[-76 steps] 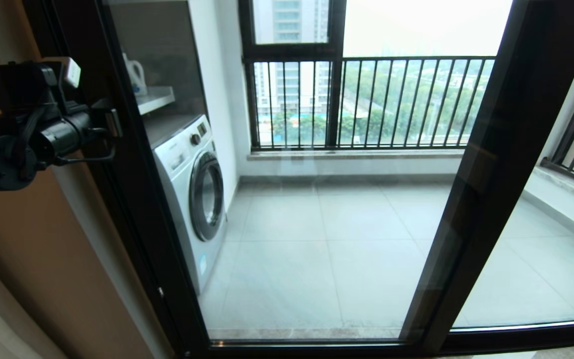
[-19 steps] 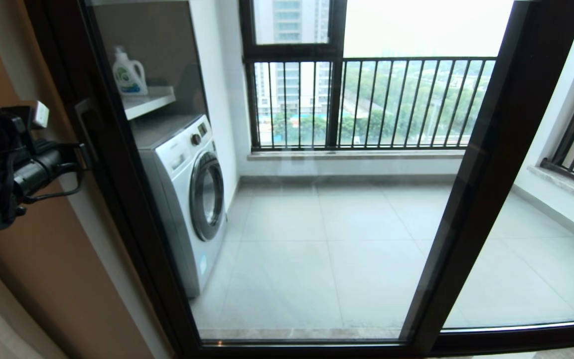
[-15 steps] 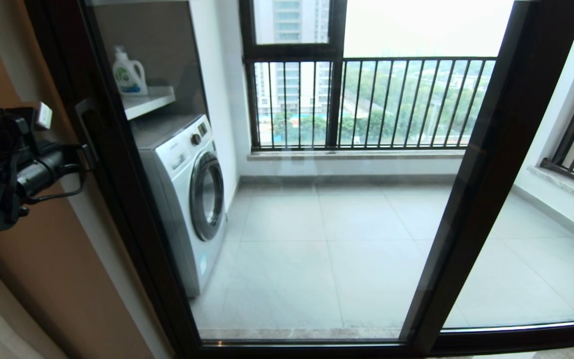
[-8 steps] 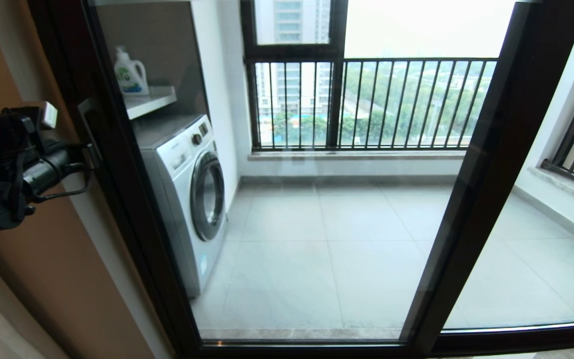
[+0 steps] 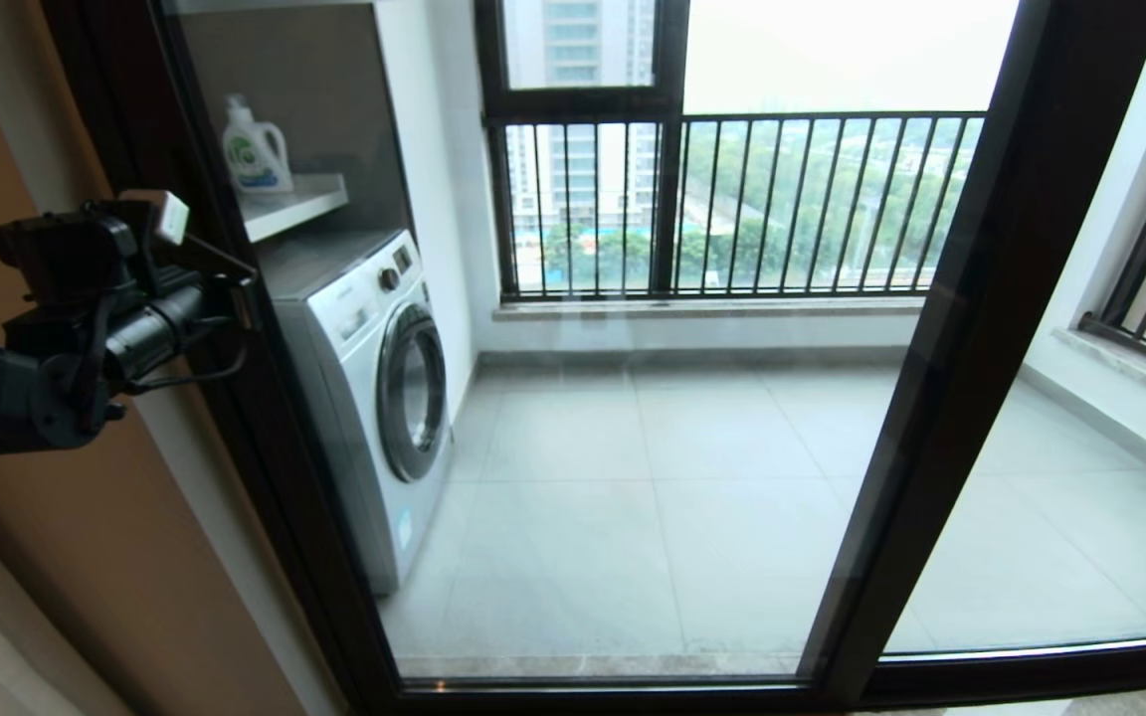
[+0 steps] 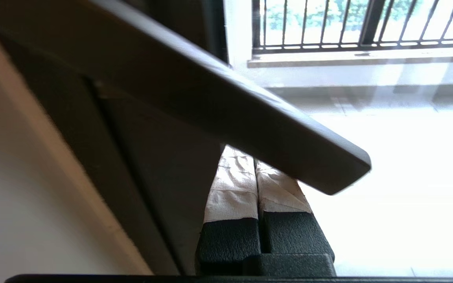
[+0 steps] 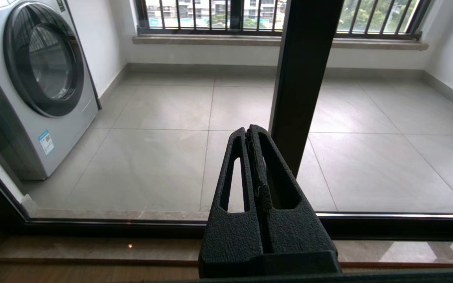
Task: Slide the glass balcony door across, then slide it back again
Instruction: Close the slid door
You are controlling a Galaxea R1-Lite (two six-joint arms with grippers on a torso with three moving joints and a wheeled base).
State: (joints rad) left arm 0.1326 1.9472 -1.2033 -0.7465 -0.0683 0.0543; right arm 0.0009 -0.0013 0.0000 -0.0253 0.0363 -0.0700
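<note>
The glass balcony door (image 5: 633, 447) fills the head view, and its left black upright (image 5: 265, 418) stands close to the tan wall. My left gripper (image 5: 240, 293) is up against that upright at handle height. In the left wrist view the black handle (image 6: 250, 118) crosses over the shut, white-taped fingers (image 6: 230, 188), whose tips are tucked behind it and hidden. My right gripper (image 7: 252, 131) shows only in the right wrist view. It is shut on nothing, low before the glass, beside another black upright (image 7: 301, 78).
Behind the glass stand a white washing machine (image 5: 384, 388), a detergent bottle (image 5: 255, 144) on a shelf, a tiled balcony floor and a black-railed window (image 5: 732, 199). The tan wall (image 5: 66, 557) is at my left. The door's floor track (image 7: 92, 226) runs along the bottom.
Over five seconds the door's left upright slid left, uncovering the detergent bottle. In the last half second my left gripper moved right and slightly up, onto the upright, covering the handle.
</note>
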